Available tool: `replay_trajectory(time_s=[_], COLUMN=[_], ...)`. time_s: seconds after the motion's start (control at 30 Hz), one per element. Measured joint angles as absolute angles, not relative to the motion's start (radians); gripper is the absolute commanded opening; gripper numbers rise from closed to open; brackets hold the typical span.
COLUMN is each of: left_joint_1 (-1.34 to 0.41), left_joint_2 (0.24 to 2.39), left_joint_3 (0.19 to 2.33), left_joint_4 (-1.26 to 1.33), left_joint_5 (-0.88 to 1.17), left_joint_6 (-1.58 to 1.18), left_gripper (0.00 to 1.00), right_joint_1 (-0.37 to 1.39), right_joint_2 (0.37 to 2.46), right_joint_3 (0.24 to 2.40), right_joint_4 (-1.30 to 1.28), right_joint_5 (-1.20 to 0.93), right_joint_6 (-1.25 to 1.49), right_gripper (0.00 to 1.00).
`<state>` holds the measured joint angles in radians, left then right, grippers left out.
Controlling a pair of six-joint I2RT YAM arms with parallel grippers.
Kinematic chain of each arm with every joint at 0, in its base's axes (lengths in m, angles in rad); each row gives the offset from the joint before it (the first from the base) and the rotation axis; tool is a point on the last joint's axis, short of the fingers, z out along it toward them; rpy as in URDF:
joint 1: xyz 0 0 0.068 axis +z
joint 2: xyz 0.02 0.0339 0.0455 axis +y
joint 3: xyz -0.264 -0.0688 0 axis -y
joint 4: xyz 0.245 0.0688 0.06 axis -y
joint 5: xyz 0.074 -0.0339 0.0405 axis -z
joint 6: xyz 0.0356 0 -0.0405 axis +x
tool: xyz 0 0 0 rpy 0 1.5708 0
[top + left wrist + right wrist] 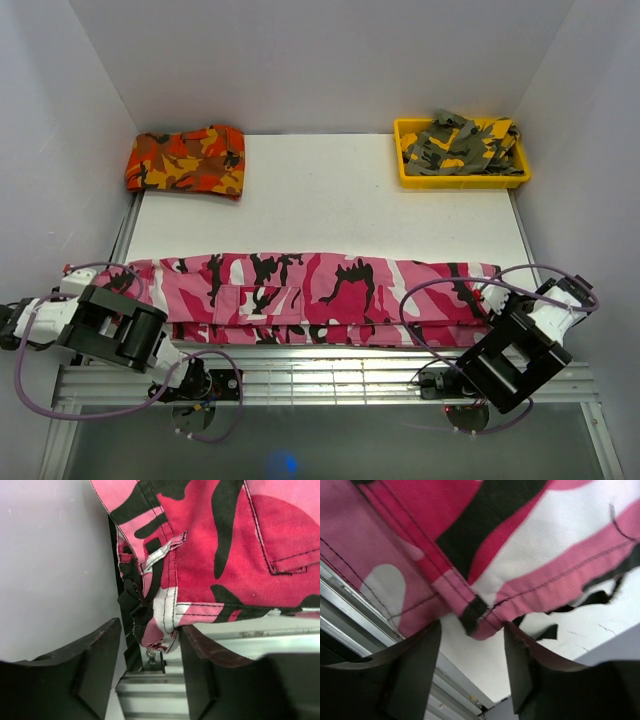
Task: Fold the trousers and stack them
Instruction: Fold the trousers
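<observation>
The pink, magenta, white and black camouflage trousers (320, 285) lie stretched left to right along the table's near edge, folded lengthwise. My left gripper (150, 650) is open at their left waist end. The waistband corner (162, 630) hangs just in front of its tips, against the right finger (200, 665). My right gripper (472, 645) is open at the right leg end. The hem corner (480, 617) sits just ahead of its tips, not clamped. Both arms hide the trousers' end corners in the top view.
Folded orange-red camouflage trousers (185, 160) lie at the back left. A yellow bin (405, 178) at the back right holds olive-grey camouflage trousers (460, 145). Aluminium rails (330, 375) run along the near edge. White walls close in on both sides.
</observation>
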<state>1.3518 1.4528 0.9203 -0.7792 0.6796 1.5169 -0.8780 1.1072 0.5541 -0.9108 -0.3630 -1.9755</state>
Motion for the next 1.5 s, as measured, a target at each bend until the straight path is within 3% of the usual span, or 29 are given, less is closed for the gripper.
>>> replay_trajectory(time_s=[0.1, 0.2, 0.27, 0.4, 0.53, 0.67, 0.73, 0.83, 1.03, 1.17, 1.5], left_joint_1=[1.322, 1.250, 1.194, 1.037, 0.886, 0.839, 0.847, 0.853, 0.752, 0.666, 0.466], left_joint_2=[1.452, 1.439, 1.417, 1.376, 1.402, 1.455, 1.458, 1.449, 1.459, 1.568, 1.789], left_joint_3=[0.971, 1.042, 1.076, 1.132, 1.135, 1.143, 1.160, 1.183, 1.102, 1.054, 1.103], left_joint_4=[-0.835, -0.889, -0.912, -0.956, -0.988, -1.021, -1.038, -1.060, -1.025, -0.973, -0.931], left_joint_5=[0.633, 0.584, 0.559, 0.503, 0.427, 0.356, 0.324, 0.297, 0.204, 0.141, -0.070], left_joint_6=[1.528, 1.526, 1.517, 1.438, 1.320, 1.247, 1.237, 1.233, 1.165, 1.084, 0.842], left_gripper=[0.68, 0.71, 0.72, 0.72, 0.72, 0.73, 0.73, 0.73, 0.70, 0.69, 0.65], right_joint_1=[-0.878, -0.876, -0.875, -0.815, -0.620, -0.401, -0.352, -0.321, -0.184, -0.105, -0.149], right_joint_2=[1.164, 1.319, 1.415, 1.508, 1.470, 1.457, 1.457, 1.456, 1.448, 1.481, 1.877], right_joint_3=[0.657, 0.920, 1.106, 1.283, 1.158, 1.031, 1.000, 0.953, 0.765, 0.768, 1.072], right_joint_4=[-0.943, -1.021, -1.072, -1.115, -1.093, -1.090, -1.093, -1.090, -1.008, -0.992, -1.171], right_joint_5=[-0.363, -0.378, -0.393, -0.397, -0.376, -0.356, -0.342, -0.308, -0.186, -0.110, -0.058], right_joint_6=[-1.977, -1.961, -1.932, -1.793, -1.623, -1.467, -1.420, -1.389, -1.322, -1.227, -0.909], right_gripper=[0.72, 0.85, 0.88, 0.83, 0.79, 0.65, 0.56, 0.52, 0.49, 0.49, 0.47])
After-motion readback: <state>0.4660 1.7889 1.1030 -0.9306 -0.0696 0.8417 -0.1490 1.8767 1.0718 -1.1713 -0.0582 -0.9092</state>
